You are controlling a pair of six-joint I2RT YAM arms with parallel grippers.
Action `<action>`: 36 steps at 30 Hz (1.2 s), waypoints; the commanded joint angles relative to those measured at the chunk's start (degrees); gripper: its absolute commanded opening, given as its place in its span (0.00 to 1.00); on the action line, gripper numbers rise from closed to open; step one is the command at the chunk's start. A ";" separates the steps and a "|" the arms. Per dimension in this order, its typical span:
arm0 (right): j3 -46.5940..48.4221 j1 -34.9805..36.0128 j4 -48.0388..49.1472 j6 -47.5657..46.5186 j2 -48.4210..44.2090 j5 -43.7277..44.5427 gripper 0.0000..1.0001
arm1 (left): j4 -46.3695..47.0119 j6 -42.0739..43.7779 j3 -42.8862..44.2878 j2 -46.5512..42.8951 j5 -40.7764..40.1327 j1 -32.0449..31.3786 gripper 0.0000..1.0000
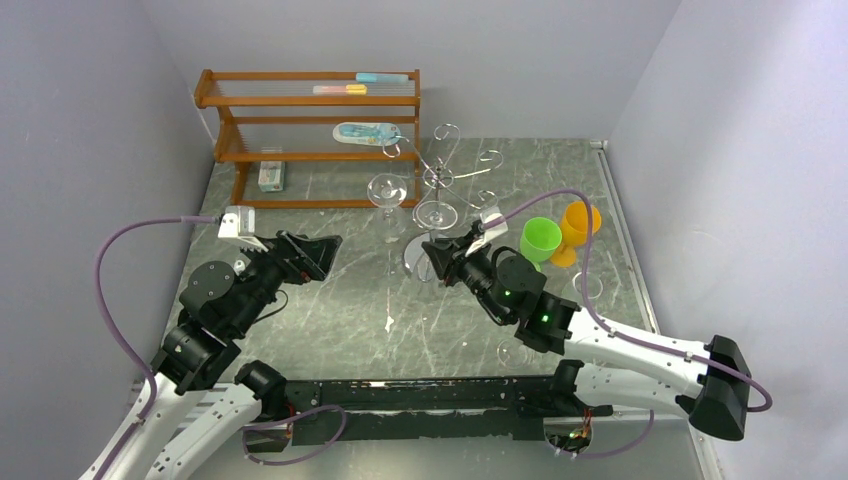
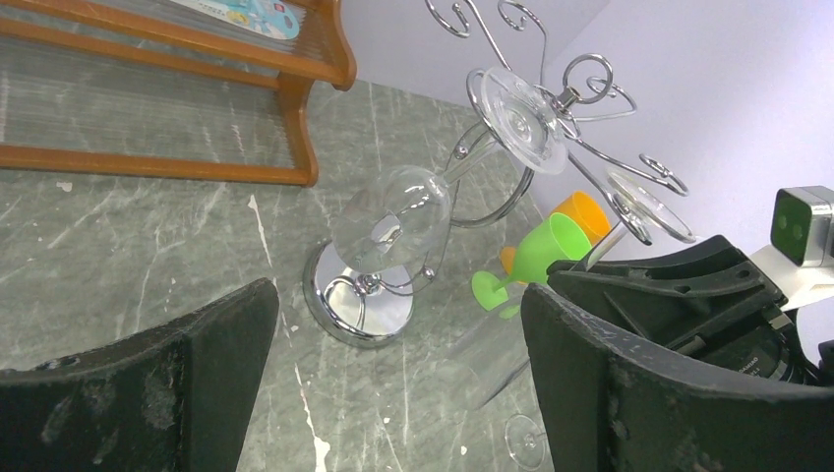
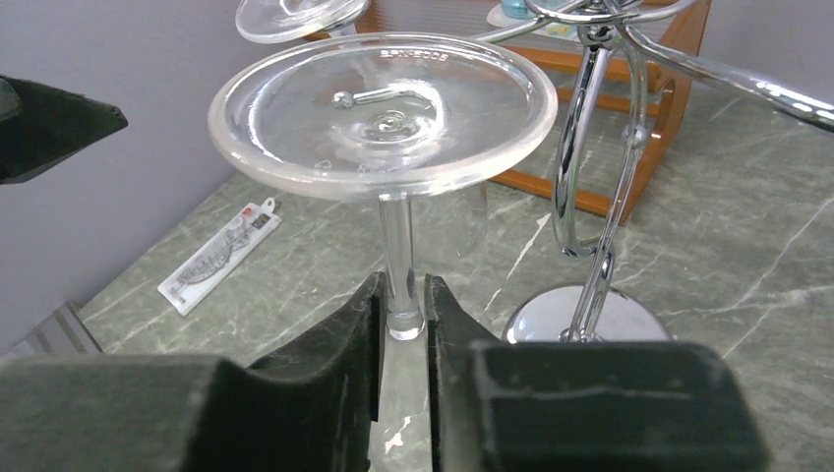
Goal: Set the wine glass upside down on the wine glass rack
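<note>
The wine glass (image 3: pixel 384 108) hangs upside down, its round foot up against a curled arm of the chrome wine glass rack (image 1: pixel 437 178). My right gripper (image 3: pixel 401 295) is around the thin stem low down. Its jaws stand slightly parted, with a hairline gap on each side. From above, the right gripper (image 1: pixel 437 250) is over the right side of the rack's mirror base (image 1: pixel 420 256), with the wine glass (image 1: pixel 433 212) over it. A second clear glass (image 2: pixel 393 216) hangs bowl-down from another arm. My left gripper (image 2: pixel 398 305) is wide open and holds nothing, left of the rack.
An orange-brown wooden shelf (image 1: pixel 310 140) holding small packets stands at the back left. A green cup (image 1: pixel 540 240) and an orange cup (image 1: pixel 580 222) stand right of the rack. Another clear glass (image 1: pixel 515 352) stands by the right arm. A flat packet (image 3: pixel 218 254) lies on the marble.
</note>
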 commanded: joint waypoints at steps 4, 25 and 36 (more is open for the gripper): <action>-0.42 -0.25 -1.91 1.28 0.71 0.56 0.36 | 0.16 0.62 0.47 0.59 -0.38 -0.05 0.97; 7.98 -0.26 -32.73 19.97 -9.52 0.22 0.58 | 4.69 -2.96 -1.10 1.56 -0.78 -0.09 0.97; 9.16 -0.26 -38.78 15.99 -17.64 3.05 0.53 | 5.72 -4.41 -1.48 2.24 -0.17 -0.05 0.97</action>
